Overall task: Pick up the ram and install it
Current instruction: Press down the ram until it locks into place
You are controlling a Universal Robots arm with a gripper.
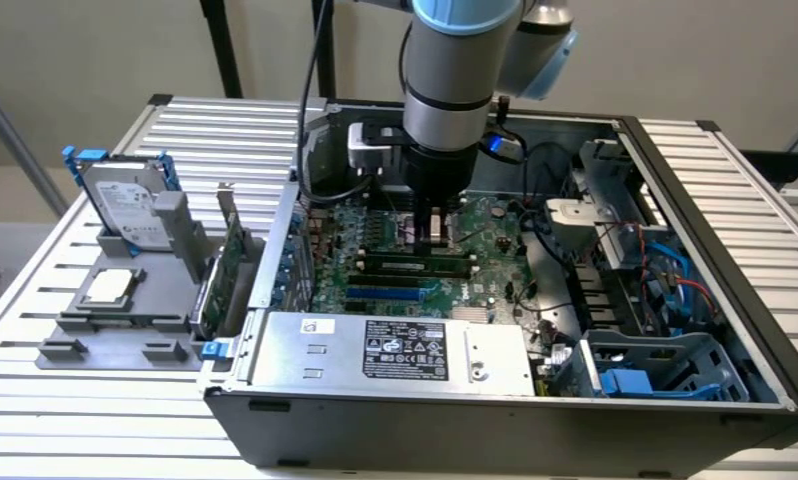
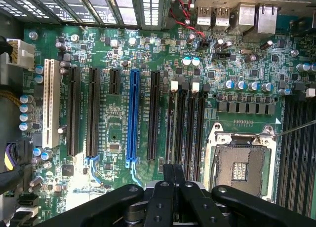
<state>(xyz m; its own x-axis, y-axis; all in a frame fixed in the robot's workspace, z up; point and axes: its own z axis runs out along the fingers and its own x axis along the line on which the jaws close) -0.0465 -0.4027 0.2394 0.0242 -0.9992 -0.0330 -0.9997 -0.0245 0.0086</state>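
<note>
The exterior view shows an open computer case (image 1: 719,180) lying on a slatted metal table (image 1: 212,130), with the robot arm (image 1: 455,80) reaching down into it; the gripper (image 1: 435,228) hangs over the green motherboard (image 1: 486,225), close above its middle, with its fingers pressed together and nothing visibly between them; just in front of the gripper, toward the camera, the ram (image 1: 413,266) lies along one of the long slots, a thin green stick with dark chips; whether it is fully seated cannot be told; nearer the front edge of the case sits the grey power supply (image 1: 386,350) with its dark label; on the exterior view's right are drive bays with blue and red cables (image 1: 673,270); outside the case, on the exterior view's left, a grey holder (image 1: 119,320) carries a hard drive (image 1: 126,205) standing upright, a processor (image 1: 110,286) lying flat, and a green expansion card (image 1: 228,270) standing on edge just beside the case wall.

The wrist view looks straight down on the motherboard (image 2: 118,133); the gripper (image 2: 174,175) shows as black fingers (image 2: 168,175) drawn tight together; beyond them run a blue slot (image 2: 132,118), several black slots and a white slot (image 2: 48,106); the open processor socket (image 2: 242,165) with its metal frame lies beside the gripper.
</note>
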